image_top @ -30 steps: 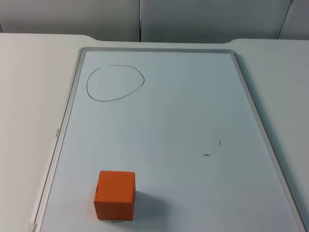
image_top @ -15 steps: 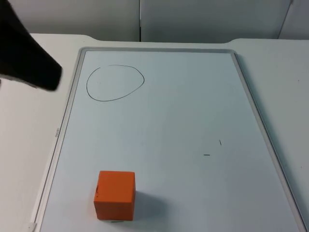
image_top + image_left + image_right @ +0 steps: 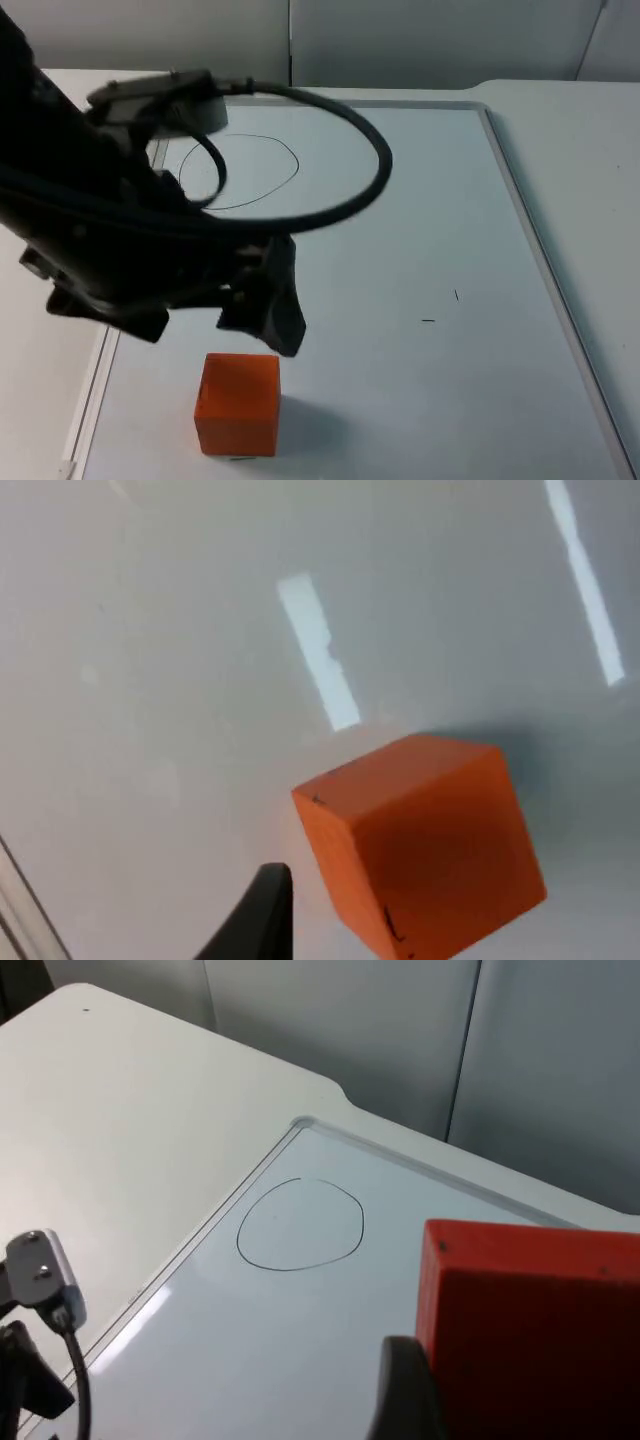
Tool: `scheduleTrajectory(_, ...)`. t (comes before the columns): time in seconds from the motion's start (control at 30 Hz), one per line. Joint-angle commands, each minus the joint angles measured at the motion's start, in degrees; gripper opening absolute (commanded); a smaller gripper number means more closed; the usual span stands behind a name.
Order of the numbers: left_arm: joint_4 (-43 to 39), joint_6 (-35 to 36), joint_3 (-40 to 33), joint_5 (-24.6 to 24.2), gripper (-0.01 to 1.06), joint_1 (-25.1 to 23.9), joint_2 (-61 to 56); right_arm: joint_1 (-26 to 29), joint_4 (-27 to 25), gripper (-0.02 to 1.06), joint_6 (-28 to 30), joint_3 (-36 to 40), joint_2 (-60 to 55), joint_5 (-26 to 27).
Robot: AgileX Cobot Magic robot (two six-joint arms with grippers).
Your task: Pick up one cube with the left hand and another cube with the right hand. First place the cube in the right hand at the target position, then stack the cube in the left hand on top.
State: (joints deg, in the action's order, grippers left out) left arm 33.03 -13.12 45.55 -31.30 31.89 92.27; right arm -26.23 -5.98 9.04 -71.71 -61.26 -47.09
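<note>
At the left of the top view, you see the left arm sweeping down from the upper left corner across the whiteboard's left edge, its dark bulk bent low and its left gripper (image 3: 262,322) hanging just above the orange cube (image 3: 237,403). You cannot tell from the pictures whether its fingers are apart or together; in the left wrist view one black fingertip (image 3: 262,912) stands just beside the orange cube's (image 3: 420,840) lower edge, apart from it by a thin gap. That cube sits flat on the whiteboard (image 3: 400,240) in the lower left of the top view, slightly turned, casting a shadow to its right. The right gripper (image 3: 420,1405) is clamped on a red cube (image 3: 530,1330), which you see in the right wrist view held high above the board. Beyond it lies the hand-drawn circle (image 3: 300,1225), which in the top view (image 3: 262,168) sits in the board's upper left, partly behind the left arm. Two small pen marks (image 3: 442,308) lie right of centre.
</note>
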Motion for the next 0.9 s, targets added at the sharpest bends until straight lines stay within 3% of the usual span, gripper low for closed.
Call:
scheduleTrajectory(0.0,-1.1,2.9,0.6,1.7,1.04,1.2,3.1,0.5,-0.1,0.0,0.4,-0.3,-1.6,0.5)
scheduleTrajectory(0.37,-0.7,4.3,0.6,3.7,1.04,1.4,7.8,0.5,-0.2,0.0,0.4,-0.3,-3.6,0.6)
scheduleTrajectory(0.63,-0.8,4.7,0.6,9.1,1.04,5.5,8.3,0.5,-0.3,0.0,0.4,-0.3,-3.6,0.6)
scheduleTrajectory(0.87,-0.9,4.7,0.6,9.9,1.04,5.8,10.9,0.5,-0.3,0.0,0.4,-0.3,-3.6,0.5)
